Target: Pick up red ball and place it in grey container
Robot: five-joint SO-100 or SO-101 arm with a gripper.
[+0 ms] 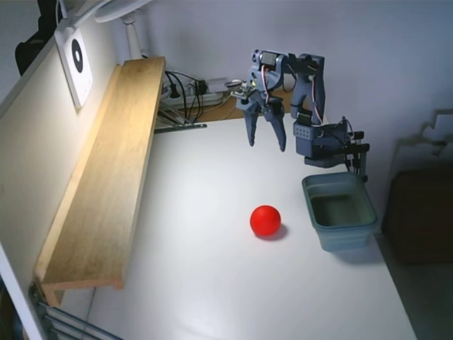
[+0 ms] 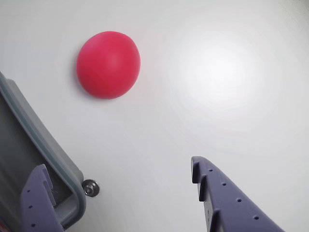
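The red ball (image 1: pixel 265 220) lies on the white table, just left of the grey container (image 1: pixel 339 210) in the fixed view. My gripper (image 1: pixel 266 143) hangs open and empty in the air behind the ball, fingers pointing down, well apart from it. In the wrist view the red ball (image 2: pixel 108 65) sits at the upper left, the grey container (image 2: pixel 29 145) runs along the left edge, and my open gripper (image 2: pixel 118 175) shows two blue-grey fingertips at the bottom, far from the ball.
A long wooden shelf (image 1: pixel 106 170) runs along the left side of the table. Cables and a power strip (image 1: pixel 191 92) lie at the back. The arm's base (image 1: pixel 322 142) stands just behind the container. A small metal screw (image 2: pixel 90 187) lies by the container's corner.
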